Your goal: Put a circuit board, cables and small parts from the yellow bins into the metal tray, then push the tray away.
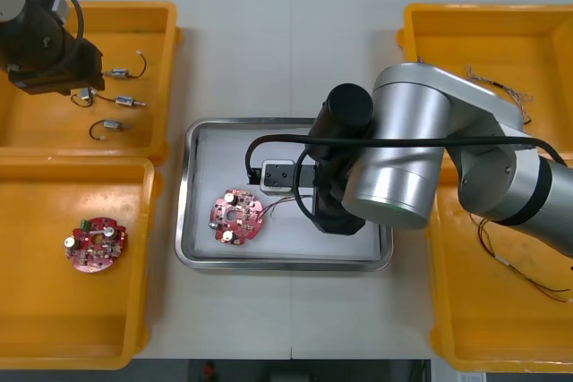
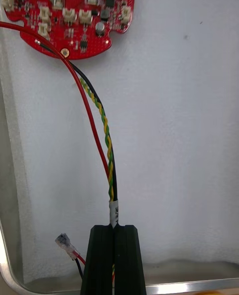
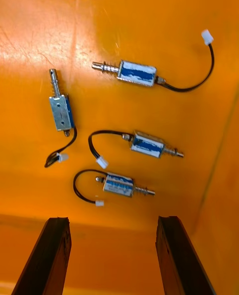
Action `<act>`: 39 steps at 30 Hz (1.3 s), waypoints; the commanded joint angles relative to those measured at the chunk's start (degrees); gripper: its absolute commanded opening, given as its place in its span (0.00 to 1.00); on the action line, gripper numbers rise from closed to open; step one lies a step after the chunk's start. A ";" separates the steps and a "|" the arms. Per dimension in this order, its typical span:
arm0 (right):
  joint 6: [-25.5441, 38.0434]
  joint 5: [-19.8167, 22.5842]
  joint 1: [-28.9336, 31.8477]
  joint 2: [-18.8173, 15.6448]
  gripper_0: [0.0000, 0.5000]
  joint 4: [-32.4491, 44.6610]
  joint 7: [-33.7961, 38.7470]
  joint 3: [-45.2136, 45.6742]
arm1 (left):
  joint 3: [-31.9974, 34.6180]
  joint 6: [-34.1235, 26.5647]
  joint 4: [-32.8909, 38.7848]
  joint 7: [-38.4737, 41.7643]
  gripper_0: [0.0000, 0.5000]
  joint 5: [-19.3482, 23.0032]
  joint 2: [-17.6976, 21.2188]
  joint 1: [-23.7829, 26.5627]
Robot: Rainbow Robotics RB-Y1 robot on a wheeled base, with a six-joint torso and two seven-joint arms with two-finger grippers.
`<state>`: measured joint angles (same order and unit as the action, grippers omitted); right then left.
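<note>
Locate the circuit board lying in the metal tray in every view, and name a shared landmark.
Front view: circuit board on the metal tray's white floor, toward the robot's left.
Right wrist view: well beyond the right tool, on the same white floor.
Left wrist view: not in it; small metal parts in a yellow bin.
Landmark: the red and yellow cable reaching the board's edge.

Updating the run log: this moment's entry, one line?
right pincer: shut on red and yellow cable in metal tray | circuit board: in tray | left pincer: open over small metal parts
</note>
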<state>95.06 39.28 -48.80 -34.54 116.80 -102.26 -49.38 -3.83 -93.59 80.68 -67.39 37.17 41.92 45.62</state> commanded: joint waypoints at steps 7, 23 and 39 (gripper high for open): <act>-7.34 -1.05 -2.00 2.81 0.00 -6.06 -2.59 -5.73 | 1.81 7.72 -10.63 -10.22 1.00 -2.46 -1.06 7.47; -11.47 -2.45 -1.56 1.85 0.00 -10.46 -2.86 -9.59 | 4.01 21.61 -24.69 -17.08 1.00 -3.95 -3.69 8.70; -11.21 -5.71 -1.56 1.93 1.00 -7.64 -2.42 -8.45 | 3.30 30.75 -35.15 -18.75 1.00 -5.89 -6.77 8.61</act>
<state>83.96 33.95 -48.85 -32.86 106.69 -103.85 -58.26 -1.04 -64.45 46.94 -83.96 32.14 36.25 51.49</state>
